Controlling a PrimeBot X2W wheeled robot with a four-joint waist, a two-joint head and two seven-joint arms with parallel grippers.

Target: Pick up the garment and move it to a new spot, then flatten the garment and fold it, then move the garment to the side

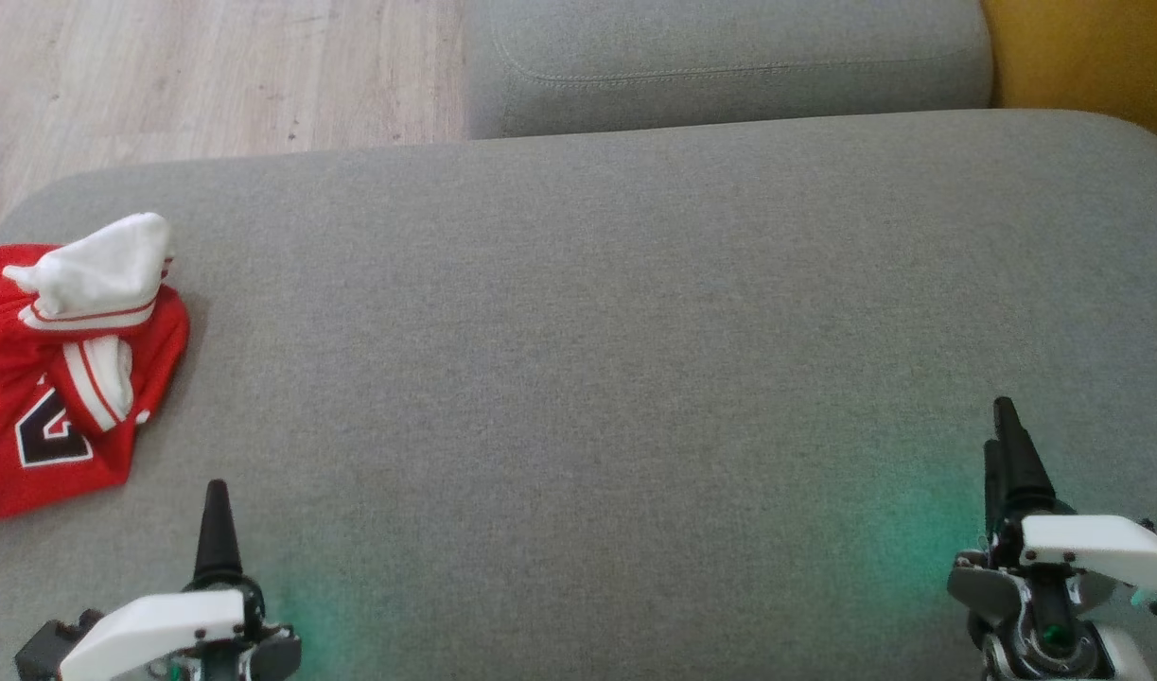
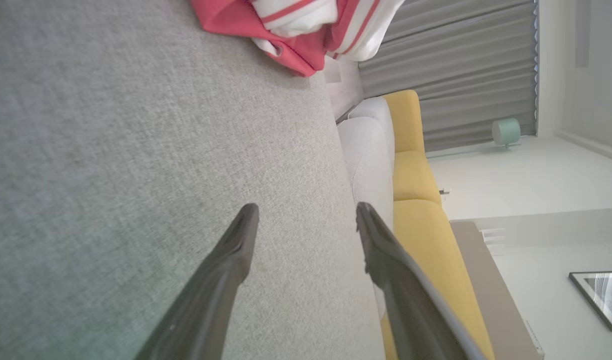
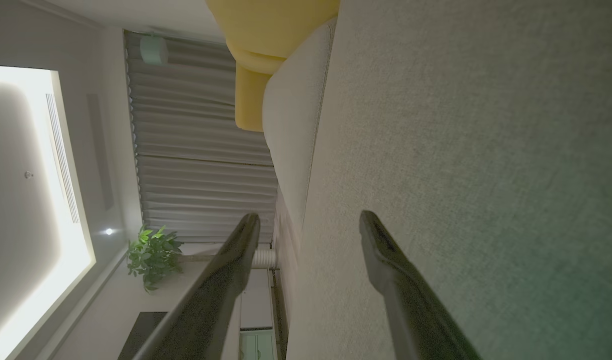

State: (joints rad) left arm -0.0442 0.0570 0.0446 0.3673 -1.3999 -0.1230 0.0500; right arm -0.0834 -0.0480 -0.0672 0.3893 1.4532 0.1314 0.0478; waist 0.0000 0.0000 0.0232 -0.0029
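The garment (image 1: 62, 369) is a red jersey with white striped trim and a dark number, lying crumpled at the left edge of the grey cushion (image 1: 587, 331). Its red and white folds (image 2: 306, 30) also show at the top of the left wrist view. My left gripper (image 1: 217, 530) hovers at the lower left, below and to the right of the jersey, apart from it. Its jaws stand open with nothing between them (image 2: 306, 225). My right gripper (image 1: 1004, 454) is at the lower right over bare cushion, also open and empty (image 3: 308, 230).
A second grey cushion (image 1: 729, 66) lies behind the big one, with a yellow seat (image 1: 1089, 57) at the far right. Wooden floor (image 1: 209, 76) shows at the upper left. The cushion's left edge runs close to the jersey.
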